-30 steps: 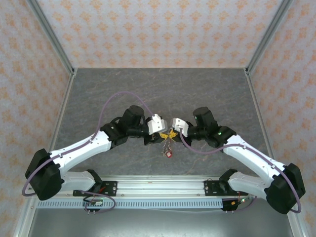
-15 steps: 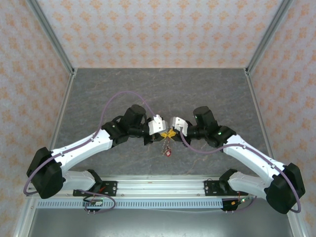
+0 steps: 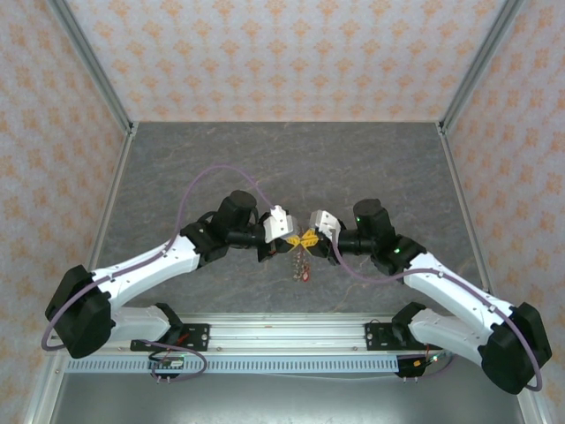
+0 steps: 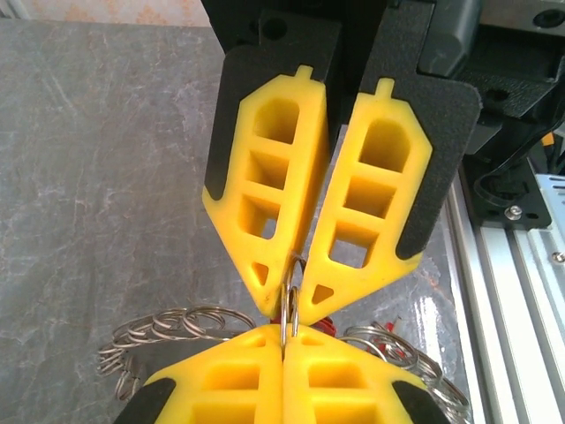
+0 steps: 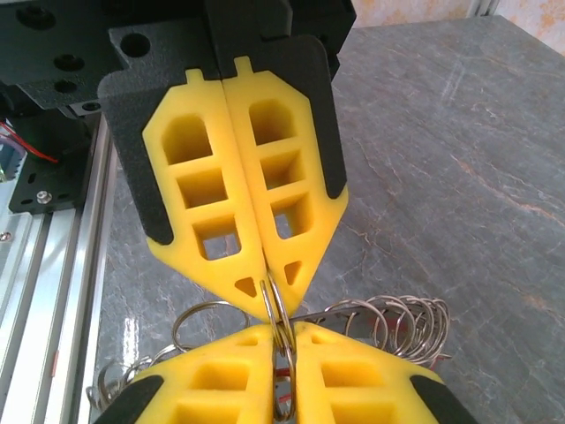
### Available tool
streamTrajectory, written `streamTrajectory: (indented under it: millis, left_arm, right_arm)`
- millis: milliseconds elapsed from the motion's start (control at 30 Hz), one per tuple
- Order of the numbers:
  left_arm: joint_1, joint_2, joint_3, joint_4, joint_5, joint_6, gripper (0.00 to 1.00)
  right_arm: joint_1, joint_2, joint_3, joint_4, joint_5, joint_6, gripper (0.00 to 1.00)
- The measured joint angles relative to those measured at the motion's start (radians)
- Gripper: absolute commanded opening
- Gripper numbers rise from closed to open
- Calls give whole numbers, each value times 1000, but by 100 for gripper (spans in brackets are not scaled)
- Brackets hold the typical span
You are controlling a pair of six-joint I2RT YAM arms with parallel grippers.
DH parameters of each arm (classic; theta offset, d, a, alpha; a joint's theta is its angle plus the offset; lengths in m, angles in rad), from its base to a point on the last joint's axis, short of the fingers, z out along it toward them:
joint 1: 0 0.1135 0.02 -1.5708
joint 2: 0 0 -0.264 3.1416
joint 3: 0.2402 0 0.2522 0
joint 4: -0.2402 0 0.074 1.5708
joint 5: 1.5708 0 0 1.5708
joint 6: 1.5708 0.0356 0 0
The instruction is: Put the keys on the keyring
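Looking down from the top camera, my left tool [image 3: 298,241] and my right tool [image 3: 314,238] meet tip to tip over the near half of the grey worktop [image 3: 371,168]. The keys [image 3: 301,263] show as a short bunch just on the base side of that meeting point, with a red tag [image 3: 303,275] at its end.

From my left wrist, my left tool [image 4: 284,340] is pressed together on the thin wire of the keyring [image 4: 289,314], which stands on edge between its yellow fingers [image 4: 221,389]. My right tool [image 4: 293,300] faces it, its fingers angled in a V whose tips stand slightly apart around the same wire. Small rings [image 4: 168,322] fan out to either side.

From my right wrist, my right tool [image 5: 278,340] is slightly open around the keyring [image 5: 272,300]. Opposite it, my left tool [image 5: 267,283] is closed flat on the wire.
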Motion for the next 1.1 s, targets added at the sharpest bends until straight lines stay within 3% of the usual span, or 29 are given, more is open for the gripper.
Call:
streamTrajectory:
  millis: [233, 400, 467, 533, 700, 967, 1100]
  left_arm:
    - [35, -19, -46, 110, 53, -75, 0]
    - [51, -39, -89, 186, 78, -124, 0]
    - [51, -45, -89, 187, 76, -127, 14]
    - [51, -48, -87, 172, 69, -119, 24]
    - [29, -52, -31, 51, 19, -45, 30]
    - [-2, -44, 30, -55, -43, 39, 30]
    - [-8, -19, 57, -86, -56, 62, 24]
  right_arm:
    - [-26, 8, -35, 133, -53, 87, 9]
    - [-36, 14, -46, 185, -87, 124, 2]
    - [-37, 17, -45, 189, -94, 128, 0]
    - [-38, 21, -31, 162, -101, 113, 0]
    - [-43, 43, 55, 1, -90, 25, 0]
    - [-43, 66, 148, -181, -65, -105, 0]
    - [-43, 80, 171, -241, -54, -147, 0]
